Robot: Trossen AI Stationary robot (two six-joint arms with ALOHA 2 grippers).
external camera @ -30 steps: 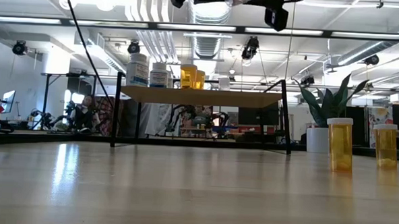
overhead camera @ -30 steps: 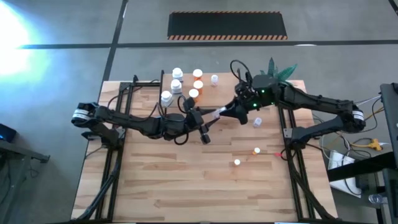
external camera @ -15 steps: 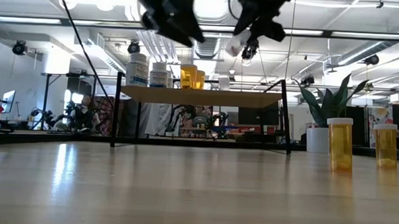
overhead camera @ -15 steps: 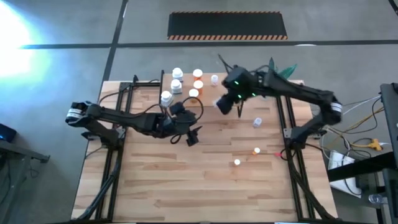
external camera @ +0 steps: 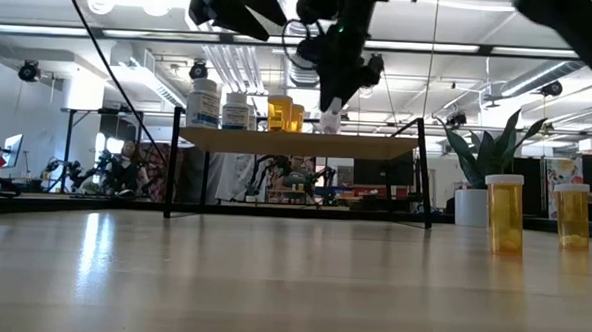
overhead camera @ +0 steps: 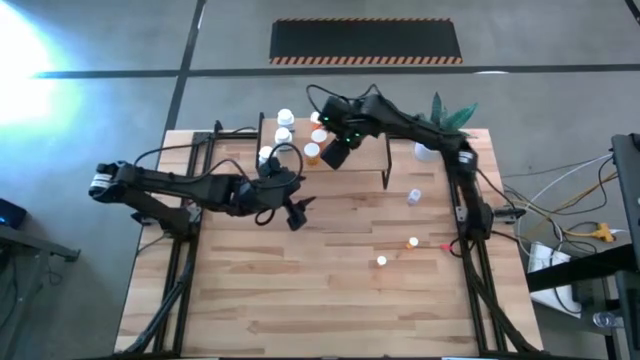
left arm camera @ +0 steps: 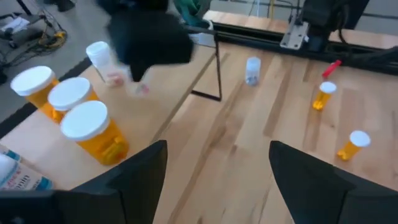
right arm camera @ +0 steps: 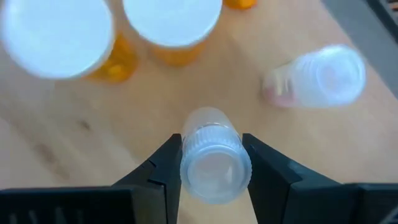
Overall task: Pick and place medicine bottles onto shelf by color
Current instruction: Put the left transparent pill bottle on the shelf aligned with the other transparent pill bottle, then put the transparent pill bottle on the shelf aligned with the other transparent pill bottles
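Over the shelf [overhead camera: 300, 135], right claw [right arm camera: 214, 163] clamped on a clear bottle [right arm camera: 215, 163] (orange ones beside), left claw [left arm camera: 217, 180] spread apart.

Green potted plant [overhead camera: 447, 112] at the wood tabletop's [overhead camera: 330, 290] far right corner.

The desk [overhead camera: 300, 290] carries the shelf [overhead camera: 365, 160], a clear bottle [overhead camera: 412, 197] and two orange bottles [overhead camera: 411, 242]. White bottles [overhead camera: 284, 119] and orange ones [overhead camera: 312, 152] stand on the shelf.
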